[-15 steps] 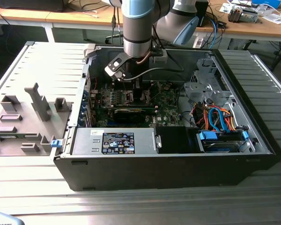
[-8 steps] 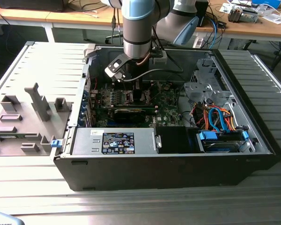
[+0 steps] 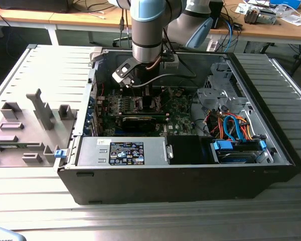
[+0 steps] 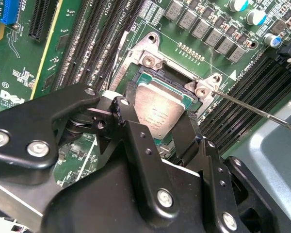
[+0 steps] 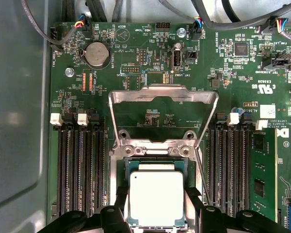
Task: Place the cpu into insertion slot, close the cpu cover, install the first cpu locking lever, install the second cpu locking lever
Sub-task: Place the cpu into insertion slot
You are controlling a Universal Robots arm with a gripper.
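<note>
In both wrist views the cpu point(image 5: 156, 196) point(image 4: 157, 112), a flat silver-grey square, lies level over the insertion slot point(image 5: 155, 146) point(image 4: 150, 60). My gripper point(image 5: 156, 209) point(image 4: 157, 119) is shut on it, one black finger against each opposite edge. Whether the cpu is fully seated I cannot tell. The cpu cover point(image 5: 162, 91) stands swung open beyond the slot. A thin lever rod point(image 4: 257, 109) sticks out past the slot's corner, unlatched. In the exterior view the gripper point(image 3: 135, 88) reaches down into the open computer case over the green board.
Long black memory slots point(image 5: 77, 170) point(image 5: 228, 165) flank the socket on both sides. A drive cage with orange and blue cables point(image 3: 231, 125) fills the case at the exterior view's right. A grey fixture tray point(image 3: 25, 130) lies outside the case on the left.
</note>
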